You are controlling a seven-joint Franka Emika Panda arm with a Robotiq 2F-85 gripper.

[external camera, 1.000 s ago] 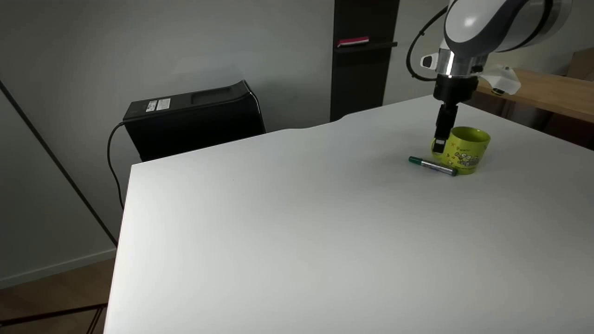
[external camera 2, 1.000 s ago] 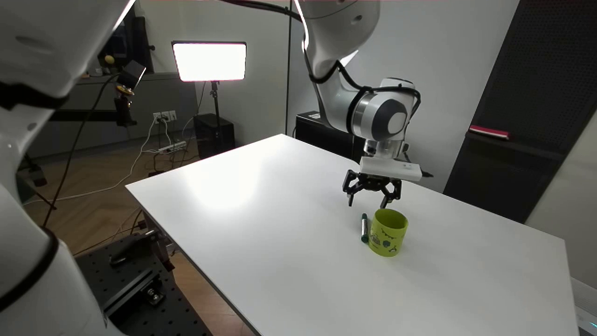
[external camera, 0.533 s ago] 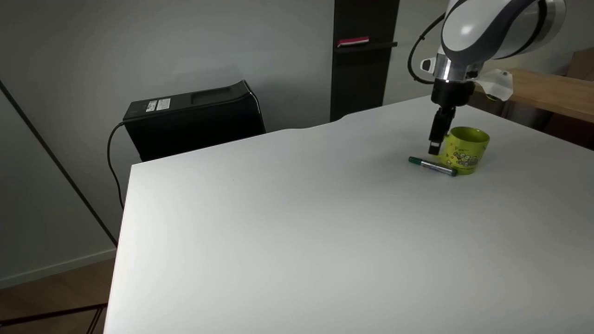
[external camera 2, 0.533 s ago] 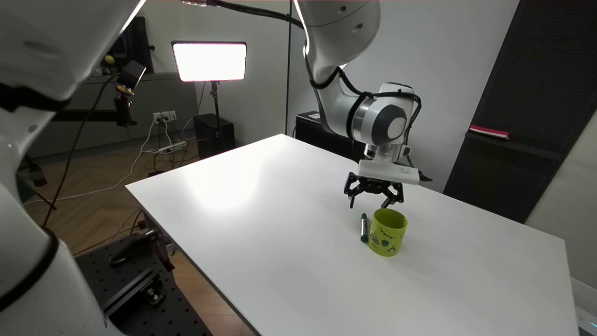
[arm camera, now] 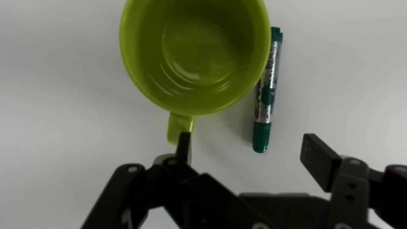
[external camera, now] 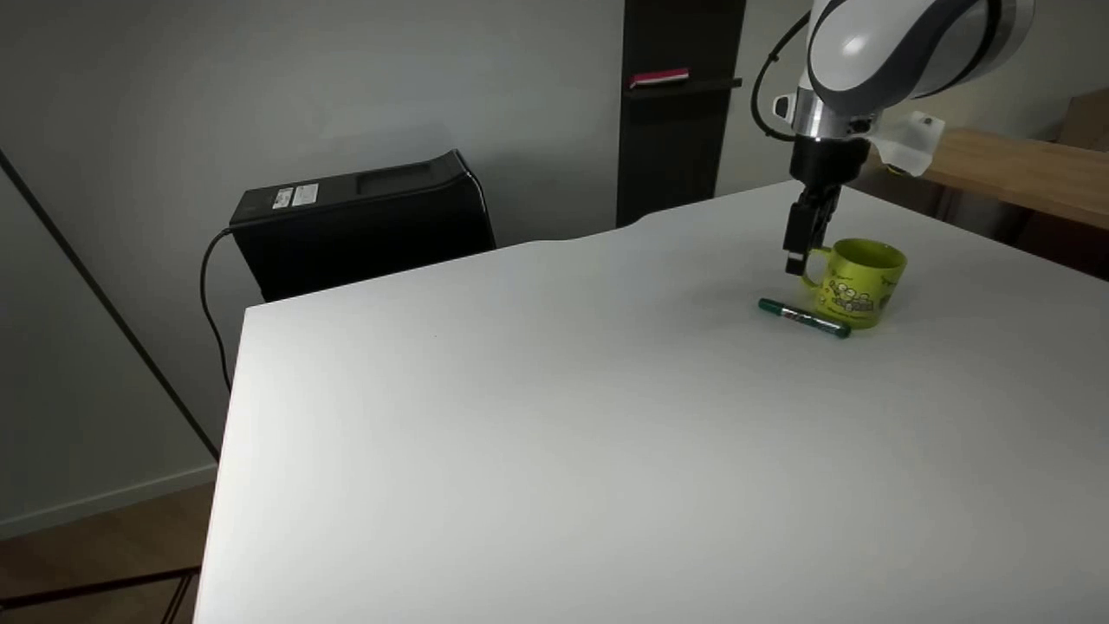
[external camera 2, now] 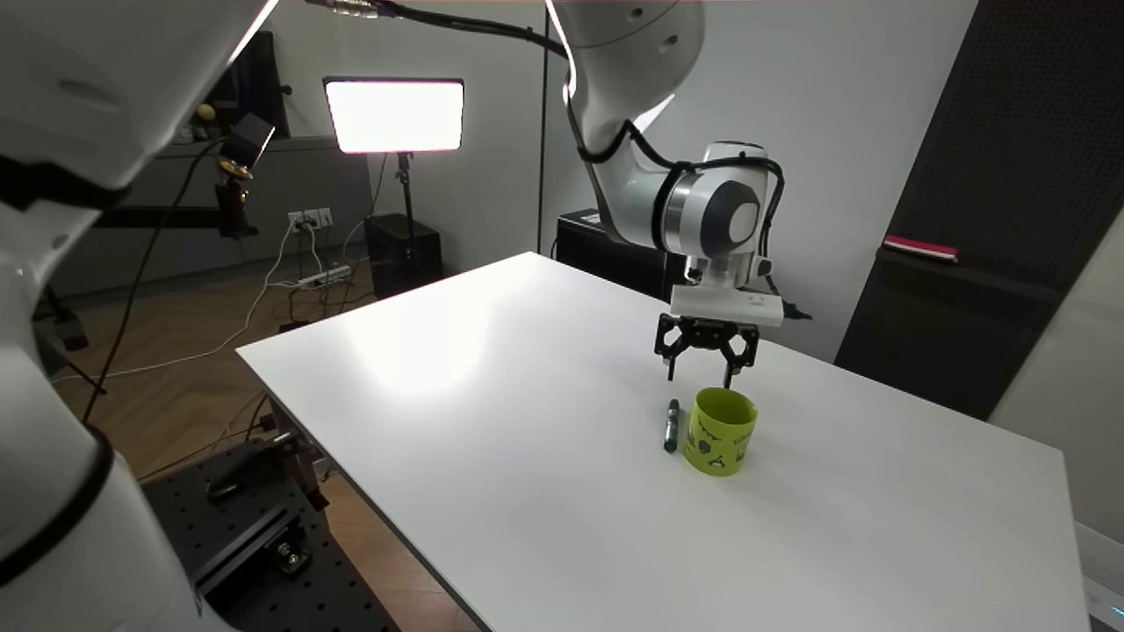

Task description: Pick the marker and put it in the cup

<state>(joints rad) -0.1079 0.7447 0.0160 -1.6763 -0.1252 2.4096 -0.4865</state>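
marker [arm camera: 267,92] lies just beside the green cup [external camera 2: 720,445], the end effector [external camera 2: 699,381] spread above the table [external camera 2: 527,491].

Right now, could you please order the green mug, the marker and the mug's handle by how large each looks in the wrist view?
Green mug, largest, cut off at the picture's top
Marker
Mug's handle, smallest as seen, partly hidden by the gripper

Mostly singles, two pairs

Counted: one marker [arm camera: 265,98], one lime-green mug [external camera 2: 720,448], one mug handle [arm camera: 178,125]. One robot arm [external camera 2: 628,202] is logged, likewise one gripper [external camera 2: 699,381]; two fingers [arm camera: 319,162] are seen on it. One white table [external camera: 520,451] and one lit panel [external camera 2: 393,116] are noted. One black case [external camera: 372,234] is recorded, two white labels [external camera: 282,198] on it; one red-and-white flat item [external camera 2: 920,248] is listed
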